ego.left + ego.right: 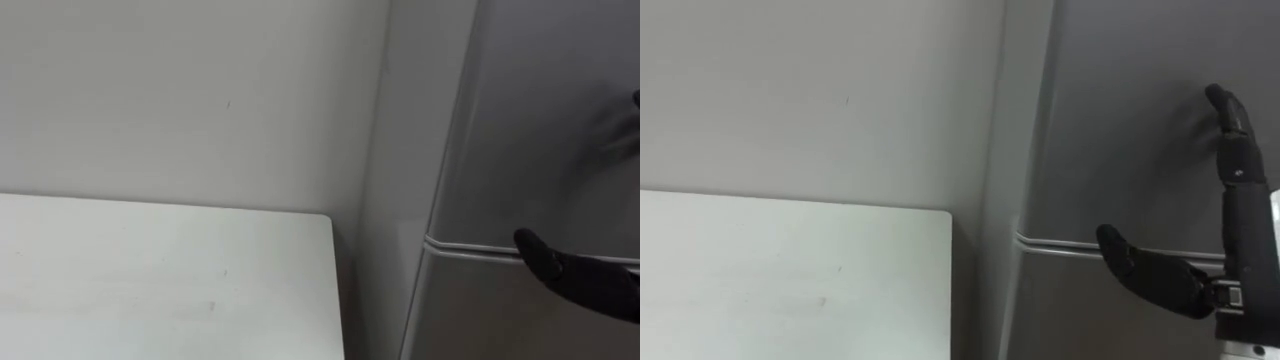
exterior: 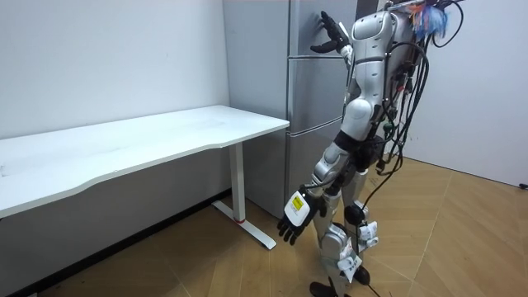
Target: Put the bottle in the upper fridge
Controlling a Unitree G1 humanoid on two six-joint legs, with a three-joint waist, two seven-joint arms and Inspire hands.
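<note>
In the left eye view the robot's right hand [image 1: 578, 280] comes in low on the right, its thumb [image 1: 535, 252] lying at the seam [image 1: 470, 247] under the closed upper door [image 1: 540, 120] of the fridge [image 1: 400, 200]. A white table [image 1: 150, 280] stands just beside the fridge.

The right eye view gives the hand [image 1: 1238, 240] more fully: the fingers [image 1: 1232, 130] are straight and upright against the upper door, the thumb [image 1: 1140, 270] spread wide along the seam, nothing held.

In the room view the robot stands upright facing the fridge [image 2: 309, 99], right hand [image 2: 332, 38] raised to the door, left hand [image 2: 294, 216] hanging by its thigh, fingers relaxed and empty. With both hands bare, where the bottle lies cannot be told.

The step in hand looks like finishing pushing the upper door shut. A flat palm is enough to push it shut, and as the door is already closed, the open hand should just come away from it
</note>
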